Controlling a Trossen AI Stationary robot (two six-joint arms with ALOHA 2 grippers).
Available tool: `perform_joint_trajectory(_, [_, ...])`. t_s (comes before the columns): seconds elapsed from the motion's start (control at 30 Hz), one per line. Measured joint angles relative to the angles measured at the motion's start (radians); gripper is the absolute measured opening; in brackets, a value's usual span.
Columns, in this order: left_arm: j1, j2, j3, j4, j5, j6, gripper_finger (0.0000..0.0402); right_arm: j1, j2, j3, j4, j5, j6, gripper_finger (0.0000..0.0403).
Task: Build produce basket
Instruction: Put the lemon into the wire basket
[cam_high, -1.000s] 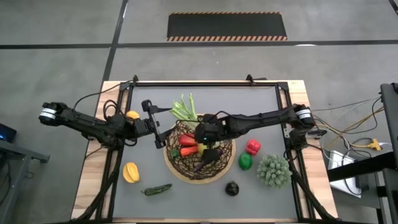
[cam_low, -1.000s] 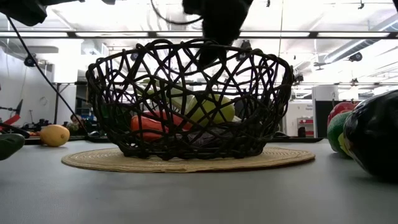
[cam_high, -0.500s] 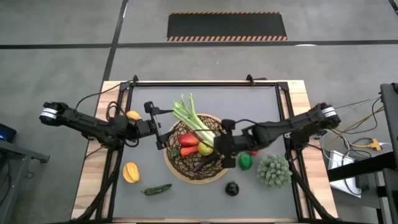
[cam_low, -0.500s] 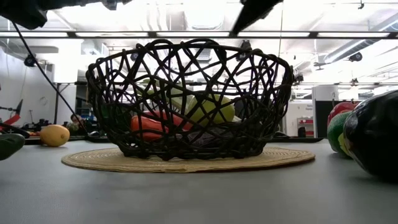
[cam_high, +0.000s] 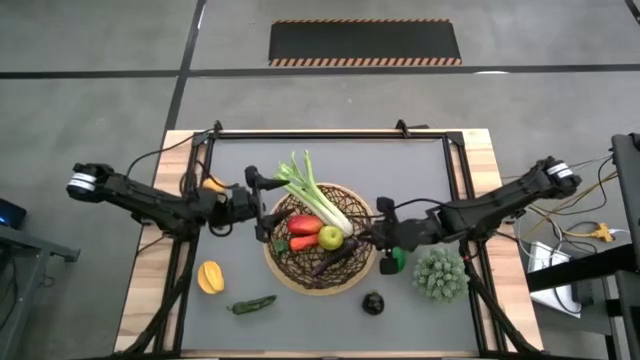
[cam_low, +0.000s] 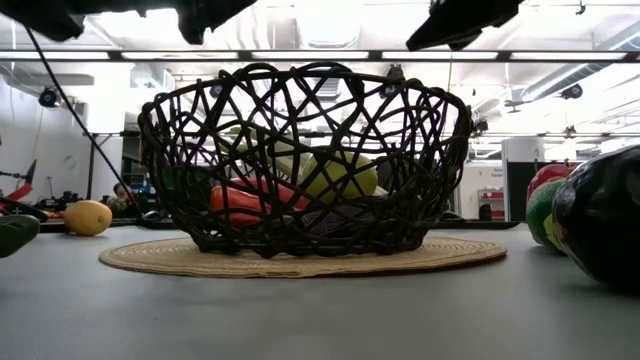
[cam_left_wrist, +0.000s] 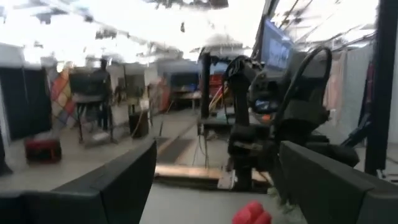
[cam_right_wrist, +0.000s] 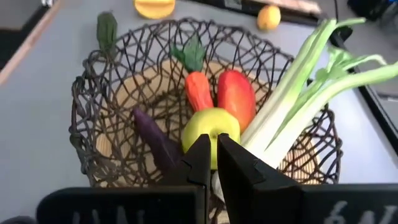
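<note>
Dark wicker basket (cam_low: 305, 160) on a round tan mat (cam_low: 300, 258), orange carrot (cam_low: 250, 205) inside.

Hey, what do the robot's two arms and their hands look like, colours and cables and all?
Both arms are slim, black and jointed, each with a pale silver-white cap at its outer end and thin dark cables running along it. The left hand and right hand are black, with two flat, blocky fingers.

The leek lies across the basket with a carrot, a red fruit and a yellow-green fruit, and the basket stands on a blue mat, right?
Not quite: the mat under the basket is tan woven straw, not blue, as the low view shows. The rest holds: the leek lies across the basket with the carrot, red fruit and yellow-green fruit.
</note>
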Motion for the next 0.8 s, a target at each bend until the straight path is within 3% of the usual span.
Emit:
perform_joint_trajectory(0.13, [0.001,-0.024,0.107,-0.305,-0.100,-0.084,0.0319,0.000,-0.064,-0.081,0.101,-0.001,-0.026,0.0017])
perform_joint_trajectory(0.23, [0.002,-0.026,0.248,-0.701,-0.166,-0.111,0.0319,0.000,-0.101,-0.125,0.129,-0.003,-0.032,0.0017])
perform_joint_trajectory(0.33, [0.004,-0.017,0.414,-1.164,-0.173,-0.152,0.0319,0.001,-0.119,-0.150,0.150,-0.004,-0.030,0.0017])
perform_joint_trajectory(0.47, [0.014,0.017,0.585,-1.630,-0.174,-0.231,0.0319,0.002,-0.124,-0.166,0.163,-0.008,-0.033,0.0017])
perform_joint_trajectory(0.6, [0.044,0.050,0.673,-1.945,-0.178,-0.267,0.0319,0.002,-0.124,-0.183,0.183,-0.008,-0.045,0.0017])
perform_joint_trajectory(0.8, [0.157,0.111,0.678,-2.229,-0.171,-0.264,0.0319,0.002,-0.124,-0.204,0.227,-0.008,-0.056,0.0018])
